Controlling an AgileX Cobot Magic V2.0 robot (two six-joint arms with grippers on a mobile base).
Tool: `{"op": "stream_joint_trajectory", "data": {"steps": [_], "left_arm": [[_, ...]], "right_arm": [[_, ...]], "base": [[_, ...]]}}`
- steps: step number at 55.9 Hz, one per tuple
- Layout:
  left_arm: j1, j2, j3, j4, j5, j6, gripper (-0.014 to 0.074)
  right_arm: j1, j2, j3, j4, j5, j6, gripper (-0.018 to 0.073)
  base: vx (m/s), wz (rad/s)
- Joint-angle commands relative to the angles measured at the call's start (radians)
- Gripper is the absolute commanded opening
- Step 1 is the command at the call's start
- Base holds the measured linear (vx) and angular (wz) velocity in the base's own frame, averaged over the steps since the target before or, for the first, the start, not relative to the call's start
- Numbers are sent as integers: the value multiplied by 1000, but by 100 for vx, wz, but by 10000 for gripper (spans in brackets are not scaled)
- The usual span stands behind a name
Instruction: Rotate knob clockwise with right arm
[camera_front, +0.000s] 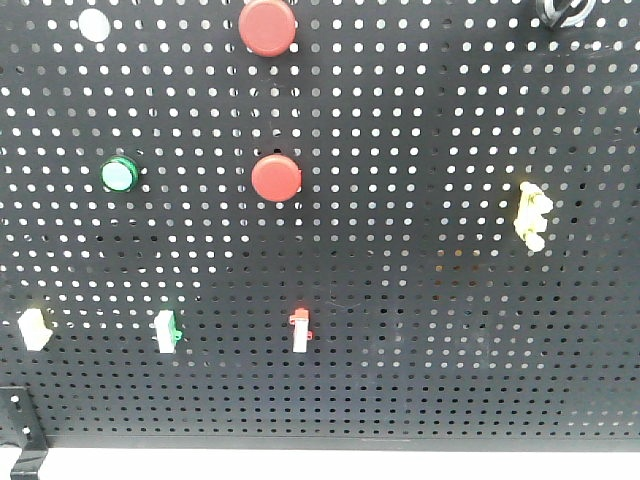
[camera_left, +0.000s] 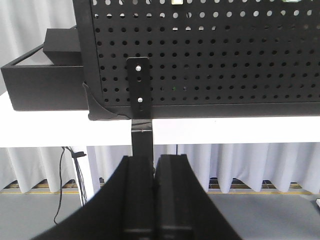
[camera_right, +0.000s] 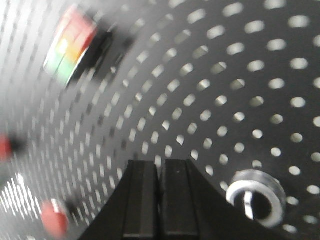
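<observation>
The knob (camera_right: 256, 197) is small, round and black with a silvery ring and a bright mark on its face; it sits on the black pegboard (camera_right: 210, 75) at the lower right of the right wrist view. My right gripper (camera_right: 161, 162) is shut and empty, close to the board, with the knob a short way to its right and not touching it. In the front view the knob (camera_front: 565, 12) is cut off by the top right edge, and the right arm does not show there. My left gripper (camera_left: 155, 159) is shut and empty, low in front of the table edge.
The pegboard (camera_front: 400, 300) carries two red push buttons (camera_front: 267, 26) (camera_front: 276, 178), a green button (camera_front: 119, 174), a white button (camera_front: 93, 25), a yellow lever piece (camera_front: 532, 215) and small switches (camera_front: 300, 330). A black bracket (camera_left: 139, 90) and a black box (camera_left: 45, 80) stand on the white table (camera_left: 225, 130).
</observation>
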Motion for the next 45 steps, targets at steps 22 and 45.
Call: {"op": "stream_joint_trajectory", "data": {"steps": [22, 45], "left_arm": [[-10, -9, 26, -7, -83, 0, -6], [-10, -9, 26, -7, -83, 0, -6]], "right_arm": [[-2, -326, 353, -304, 47, -183, 62], [-2, -438, 441, -301, 112, -183, 61]], "base": [[0, 0], [0, 0]]}}
